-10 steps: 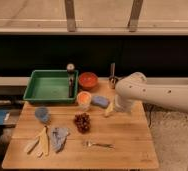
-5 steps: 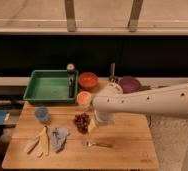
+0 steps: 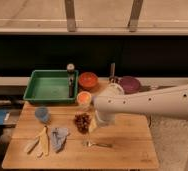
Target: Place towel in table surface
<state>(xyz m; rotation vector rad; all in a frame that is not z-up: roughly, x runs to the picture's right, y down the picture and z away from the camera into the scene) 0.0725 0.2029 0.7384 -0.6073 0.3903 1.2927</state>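
the robot's white arm stretches in from the right, cut off at the frame edge and hiding part of the table's middle. its gripper hangs just beside a dark red cluster, and whether it is clasped or released cannot be told. the grey-blue towel lies crumpled front left on the wooden table, beside pale yellow items that are hard to make out, with a green bin at the back before a dark wall.

White arm reaches in from right. Gripper low over middle of table, just beside grapes. Grey-blue towel lies crumpled front left, apart from gripper. Fork near front edge. Green tray back left.
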